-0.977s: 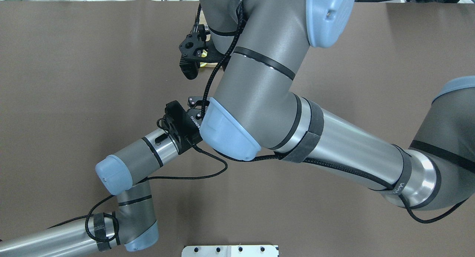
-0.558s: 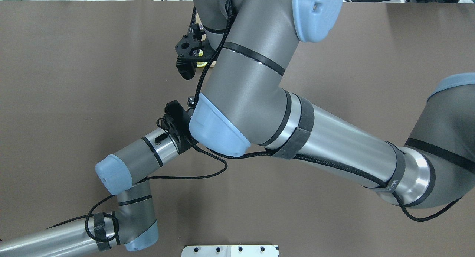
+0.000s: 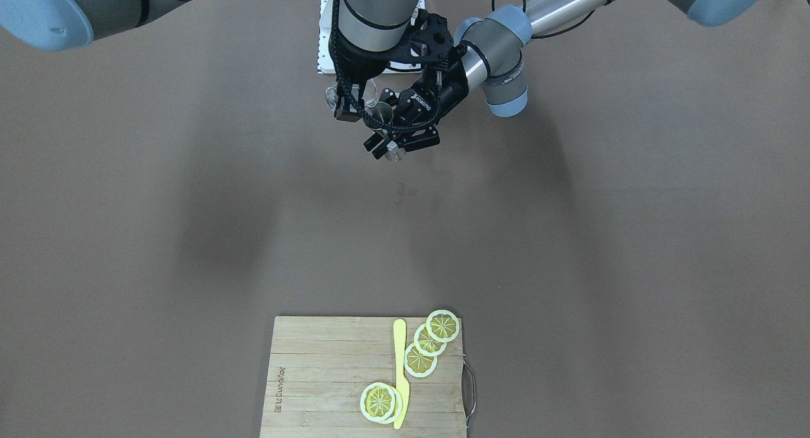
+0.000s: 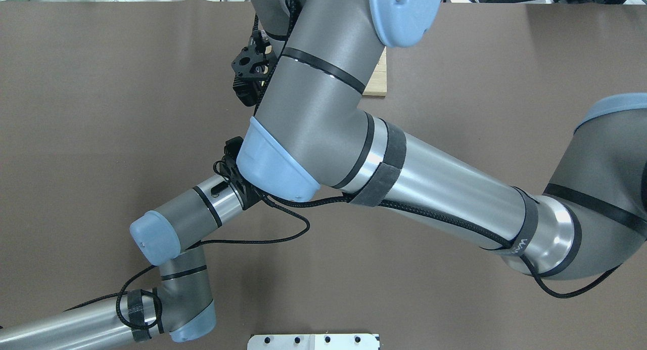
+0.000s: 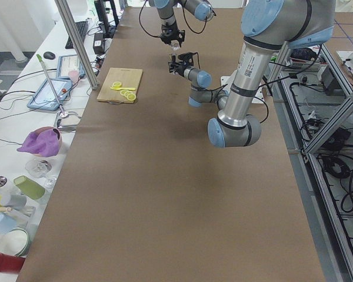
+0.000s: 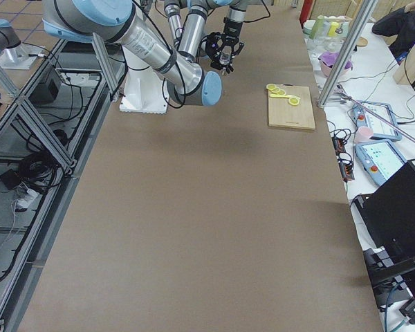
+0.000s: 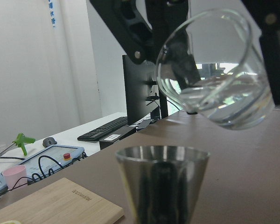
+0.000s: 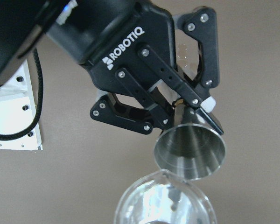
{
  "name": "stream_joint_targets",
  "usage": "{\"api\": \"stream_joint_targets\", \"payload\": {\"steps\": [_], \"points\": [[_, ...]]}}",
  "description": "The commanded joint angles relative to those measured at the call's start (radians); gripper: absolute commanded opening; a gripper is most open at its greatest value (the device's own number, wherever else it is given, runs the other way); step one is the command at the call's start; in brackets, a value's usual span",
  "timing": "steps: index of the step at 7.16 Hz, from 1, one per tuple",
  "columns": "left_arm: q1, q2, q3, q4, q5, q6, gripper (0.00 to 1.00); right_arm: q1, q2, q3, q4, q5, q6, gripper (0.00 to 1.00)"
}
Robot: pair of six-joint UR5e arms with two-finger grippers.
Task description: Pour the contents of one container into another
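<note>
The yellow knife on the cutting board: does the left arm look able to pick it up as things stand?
Probably not. The left tool is shut on the metal cup, under the right tool's tilted glass. The knife lies uncovered on the board, far across the table.

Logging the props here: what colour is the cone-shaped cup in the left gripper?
The cup is shiny silver metal, clearest in the right wrist view.

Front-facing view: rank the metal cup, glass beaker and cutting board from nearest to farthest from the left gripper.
1. metal cup, clamped in the left gripper.
2. glass beaker, tilted close above it.
3. cutting board, far off at the view's bottom.
</note>
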Motion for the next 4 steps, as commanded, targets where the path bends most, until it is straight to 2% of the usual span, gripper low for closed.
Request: {"api": "stream_joint_targets", "payload": {"steps": [1, 4], "points": [[-0.002, 0.0, 0.001, 0.0, 0.003, 0.0, 0.0, 0.0, 0.017, -0.03, -0.009, -0.003, -0.013, 0.0], [0.0, 0.0, 0.002, 0.0, 0.016, -0.002, 0.0, 0.0, 0.017, -0.03, -0.039, -0.013, -0.035, 0.0]]}}
